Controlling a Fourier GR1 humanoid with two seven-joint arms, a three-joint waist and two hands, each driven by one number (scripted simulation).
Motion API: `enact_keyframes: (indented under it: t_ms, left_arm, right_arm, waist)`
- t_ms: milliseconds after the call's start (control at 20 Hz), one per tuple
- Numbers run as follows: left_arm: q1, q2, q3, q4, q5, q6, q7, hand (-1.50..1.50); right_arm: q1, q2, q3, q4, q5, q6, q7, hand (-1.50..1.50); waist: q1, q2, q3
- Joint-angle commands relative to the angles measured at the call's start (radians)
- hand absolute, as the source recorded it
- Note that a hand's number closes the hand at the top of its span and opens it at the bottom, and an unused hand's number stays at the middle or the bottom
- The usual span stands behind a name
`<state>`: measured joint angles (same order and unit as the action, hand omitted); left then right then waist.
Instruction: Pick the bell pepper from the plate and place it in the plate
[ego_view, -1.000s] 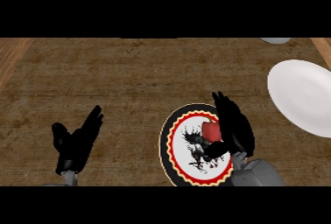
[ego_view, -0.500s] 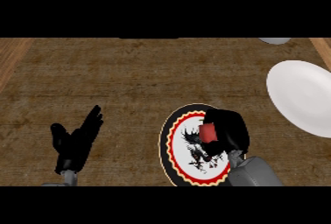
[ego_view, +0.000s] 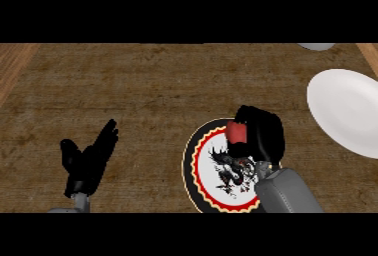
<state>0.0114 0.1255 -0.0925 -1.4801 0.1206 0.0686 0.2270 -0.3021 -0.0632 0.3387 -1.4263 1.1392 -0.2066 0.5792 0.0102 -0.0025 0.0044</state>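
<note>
Head view: red bell pepper (ego_view: 237, 132) within curled right-hand fingers (ego_view: 264, 131), above patterned plate (ego_view: 198, 172).

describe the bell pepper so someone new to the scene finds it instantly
On the brown counter, find the round patterned plate with a black rim and yellow-red border, lower centre-right. At its upper edge the black right hand curls round a small red bell pepper. It is the only solid red thing; the large white plate to the right holds nothing red.

— Colours by the right hand (ego_view: 263, 134)?
— Hand black; bell pepper (ego_view: 238, 132) in it red. Patterned plate (ego_view: 201, 165) beneath: black rim, red-yellow scalloped band, white centre, black-red figure.
— Right of it?
— Plain white plate (ego_view: 347, 112).
</note>
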Motion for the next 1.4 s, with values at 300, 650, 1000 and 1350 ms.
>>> enact_keyframes:
  t_ms: [300,650,1000,1350]
  left_arm:
    - [-0.034,0.012,0.014,0.042,0.014,-0.025,0.025,0.0]
    - [-0.009,0.013,0.009,-0.004,0.018,-0.021,0.058,0.0]
    - [-0.016,0.02,0.056,0.074,0.034,-0.033,0.002,0.0]
    - [0.042,-0.002,0.004,-0.001,-0.004,-0.024,-0.005,0.0]
  right_arm:
    - [-0.387,0.062,-0.083,0.267,0.264,-0.255,0.566,1.5]
    - [-0.416,0.063,-0.226,0.284,0.367,-0.451,0.666,1.5]
    - [-0.327,0.046,-0.379,0.2,0.346,-0.628,0.538,1.5]
    - [-0.203,-0.104,-0.525,0.307,0.286,-0.783,0.375,1.5]
  waist:
    - [0.035,0.011,-0.005]
    - [0.014,0.007,-0.003]
    - [-0.014,0.009,-0.004]
    - [-0.001,0.008,-0.003]
